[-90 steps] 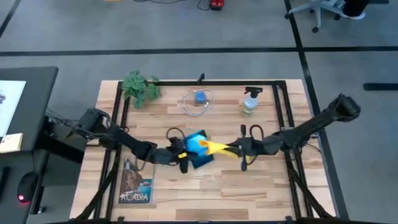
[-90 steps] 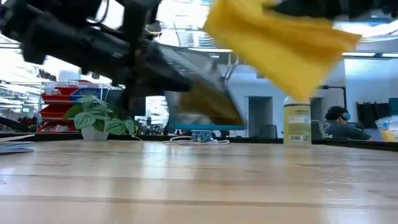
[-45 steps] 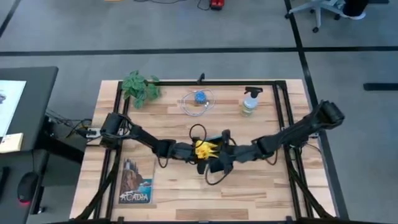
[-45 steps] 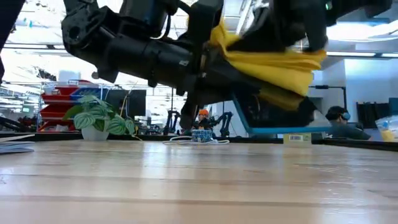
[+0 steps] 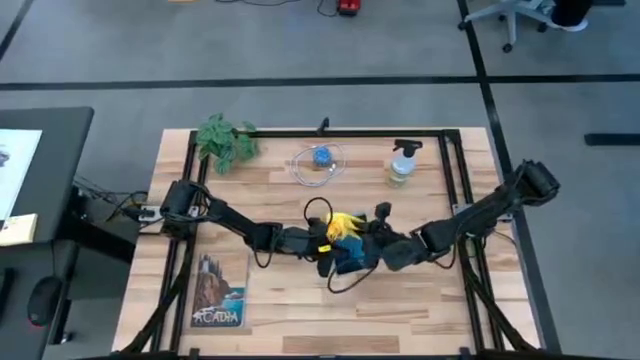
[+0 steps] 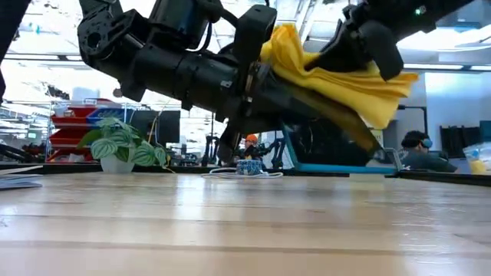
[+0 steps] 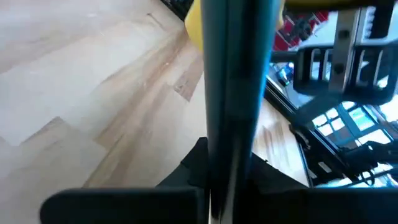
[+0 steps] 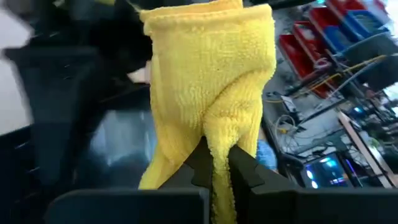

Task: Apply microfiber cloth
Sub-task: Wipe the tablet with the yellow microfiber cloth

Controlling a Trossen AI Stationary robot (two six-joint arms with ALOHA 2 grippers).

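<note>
The right gripper (image 5: 362,240) held the bright yellow, soft microfiber cloth (image 5: 345,223) pinched between its two dark fingers, the fabric bunched and hanging in folds, as the right wrist view showed plainly (image 8: 208,93); the left gripper (image 5: 318,243) was clamped on the edge of the dark rectangular tablet with a blue border (image 5: 352,258), which its wrist view showed running edge-on between the fingers (image 7: 233,93). Both grippers met above the middle of the pale wooden table (image 5: 400,310), well off its surface in the low view, where the cloth (image 6: 337,73) lay draped over the tilted tablet (image 6: 337,146); cloth and screen appeared to be touching, though how much of the fabric pressed flat could not be told.

The step in hand looked to be the wiping itself; to do it well the right arm would probably need to keep a broad fold of cloth against the glass, not just a corner, and stroke along the screen while the left arm held the tablet steady; too hard a push could lever the tablet out of its narrow edge grip, and a loose pinch could let the cloth slip.

As for containers, a clear spray bottle with a pale label (image 5: 400,165) stood near the far edge, its fill level too small to read; a small leafy green potted plant (image 5: 226,140) sat at the far left corner.
</note>
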